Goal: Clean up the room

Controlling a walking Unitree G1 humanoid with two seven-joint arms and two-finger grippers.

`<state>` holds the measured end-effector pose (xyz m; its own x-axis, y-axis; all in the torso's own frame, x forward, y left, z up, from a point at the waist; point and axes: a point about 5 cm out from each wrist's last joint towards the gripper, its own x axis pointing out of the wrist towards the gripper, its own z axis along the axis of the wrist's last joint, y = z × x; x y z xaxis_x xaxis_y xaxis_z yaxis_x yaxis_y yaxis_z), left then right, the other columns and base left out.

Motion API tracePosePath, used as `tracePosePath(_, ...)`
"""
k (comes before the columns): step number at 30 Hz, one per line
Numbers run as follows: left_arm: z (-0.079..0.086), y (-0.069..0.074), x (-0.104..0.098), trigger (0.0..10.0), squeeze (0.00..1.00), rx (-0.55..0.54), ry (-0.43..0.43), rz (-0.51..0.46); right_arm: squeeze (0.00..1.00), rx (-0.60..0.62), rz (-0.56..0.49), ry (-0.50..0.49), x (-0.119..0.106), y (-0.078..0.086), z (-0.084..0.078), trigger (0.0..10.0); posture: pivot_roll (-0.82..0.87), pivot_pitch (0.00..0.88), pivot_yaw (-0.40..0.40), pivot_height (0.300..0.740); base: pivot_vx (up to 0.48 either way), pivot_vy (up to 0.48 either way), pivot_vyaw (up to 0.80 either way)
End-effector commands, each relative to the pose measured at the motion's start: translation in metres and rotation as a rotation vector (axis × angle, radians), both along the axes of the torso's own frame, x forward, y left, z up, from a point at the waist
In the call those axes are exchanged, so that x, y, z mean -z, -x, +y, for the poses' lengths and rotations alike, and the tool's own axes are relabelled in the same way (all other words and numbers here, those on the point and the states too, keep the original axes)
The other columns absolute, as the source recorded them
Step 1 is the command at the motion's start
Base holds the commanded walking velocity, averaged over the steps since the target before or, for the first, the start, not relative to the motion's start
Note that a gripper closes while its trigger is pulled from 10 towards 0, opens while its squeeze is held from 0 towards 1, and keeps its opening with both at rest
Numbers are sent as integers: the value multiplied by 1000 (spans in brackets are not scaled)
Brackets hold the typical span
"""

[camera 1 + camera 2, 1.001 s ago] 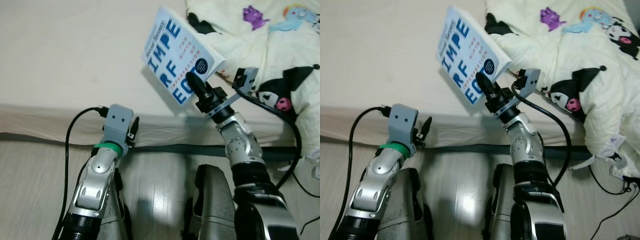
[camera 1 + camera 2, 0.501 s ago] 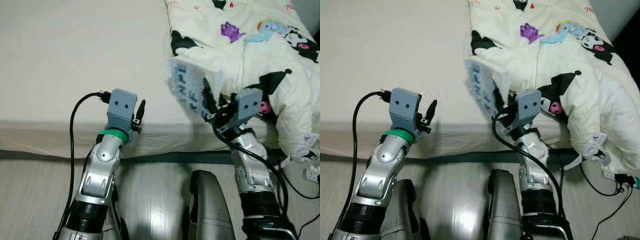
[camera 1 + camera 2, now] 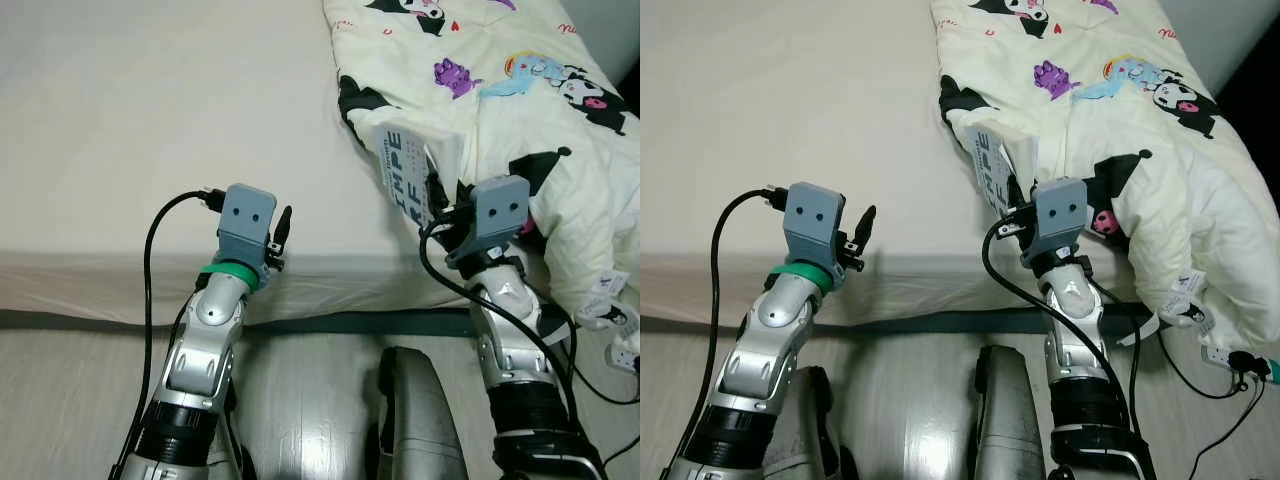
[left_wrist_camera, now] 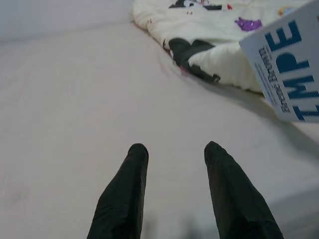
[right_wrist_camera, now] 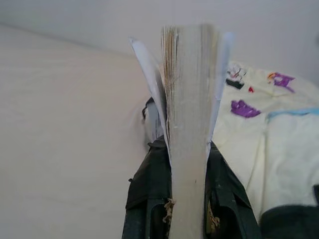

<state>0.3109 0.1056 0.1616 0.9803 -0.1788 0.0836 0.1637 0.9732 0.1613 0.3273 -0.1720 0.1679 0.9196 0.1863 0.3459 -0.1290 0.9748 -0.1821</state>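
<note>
Pale blue and white, the book (image 3: 408,178) stood nearly on edge in the right gripper (image 5: 187,199), whose two black fingers (image 5: 144,191) were clamped on its lower part, one against each cover. It was held up above the near side of the bed (image 3: 150,130), just beside the cartoon-print quilt (image 3: 520,110) bunched on the robot's right. In the right wrist view the page block faced the camera and both covers flared away from it — a sign, I judged, that the grip pinched only a narrow strip low on the book.

The left gripper (image 4: 174,154) hovered over bare sheet with its fingers parted and nothing between them.

The main risk was the book slipping or pivoting in the grip: it was tall, held low down, and top-heavy, so any quick swing of the arm could twist it loose or let the pages fan open and drop onto the bed. A second hazard was the quilt — a fold sat close to the book, and a careless move that way could catch the cover. The black cable (image 3: 440,265) looped by the right wrist could also snag.
</note>
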Motion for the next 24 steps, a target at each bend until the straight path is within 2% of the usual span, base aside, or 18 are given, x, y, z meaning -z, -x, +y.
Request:
tracePosePath(1, -3, 0, 1, 10000, 0, 4, 5, 3, 0, 6, -37, 6, -5, 0, 1, 10000, -36, 33, 28, 584, 0, 0, 0)
tracePosePath(24, -5, -4, 2, 10000, 0, -50, 6, 14, 0, -25, -34, -3, -3, 0, 9, 10000, -30, 33, 22, 674, 0, 0, 0)
